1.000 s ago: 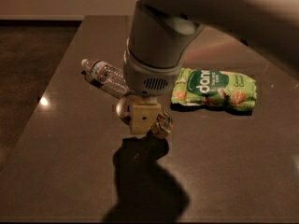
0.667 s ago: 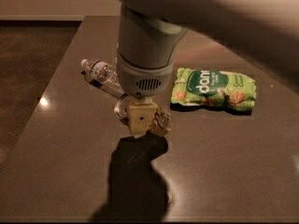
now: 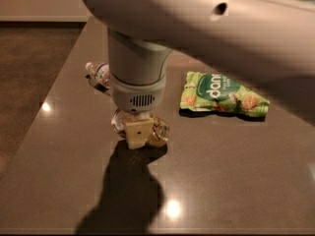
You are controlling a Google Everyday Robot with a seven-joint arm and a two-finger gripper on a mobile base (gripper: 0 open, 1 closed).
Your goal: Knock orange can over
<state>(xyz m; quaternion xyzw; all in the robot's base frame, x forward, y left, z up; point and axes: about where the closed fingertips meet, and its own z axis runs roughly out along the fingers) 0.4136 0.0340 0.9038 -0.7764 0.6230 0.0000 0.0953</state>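
Lowest in the frame the bench (image 3: 54, 181) is dark stone, crossed by the arm's shadow (image 3: 128, 191). Just above the shadow, left of centre, the gripper (image 3: 138, 134) hangs low over the bench. Its tan tip is right against the orange can (image 3: 160, 130), which shows brown-orange at the gripper's right and a silvery edge at its left. The gripper is wide open, but I cannot tell whether the can stands upright or is already tipped. A good knock, I judge, is a short sideways sweep high on the can. It should be gentle enough that the can rolls neither into the green snack bag (image 3: 221, 95) at right nor the water bottle (image 3: 98, 73) beyond, upper left.
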